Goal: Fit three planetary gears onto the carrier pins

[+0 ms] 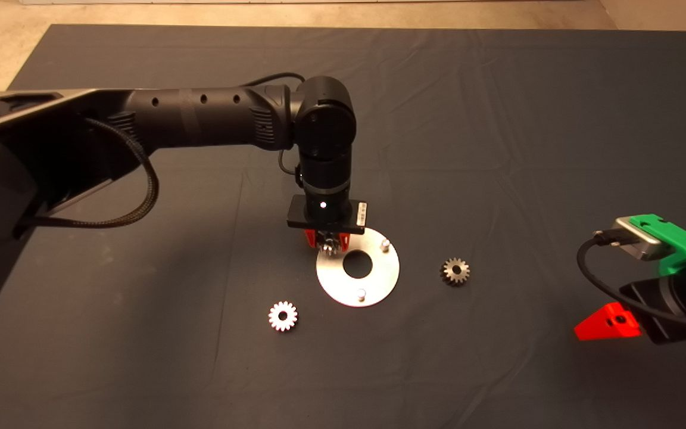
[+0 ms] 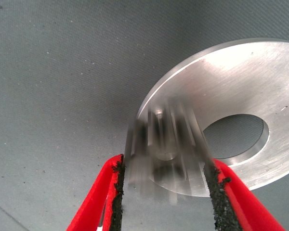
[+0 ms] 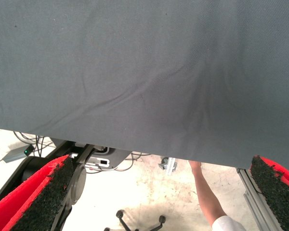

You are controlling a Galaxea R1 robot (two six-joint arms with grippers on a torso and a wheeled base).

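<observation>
The left pincer (image 2: 166, 185) clamps a gear (image 2: 166, 144) directly over a pin (image 2: 164, 154) on the disc (image 1: 379, 280): first install. Next: lower squarely, then release. Right pincer (image 3: 154, 192) waits, spread apart.

Your left gripper (image 1: 326, 241) hung over the disc's (image 1: 380, 280) back-left edge with a gear (image 2: 166, 149) between its fingers. One gear (image 1: 283, 316) lay front-left of the disc, another (image 1: 455, 271) to its right.
</observation>
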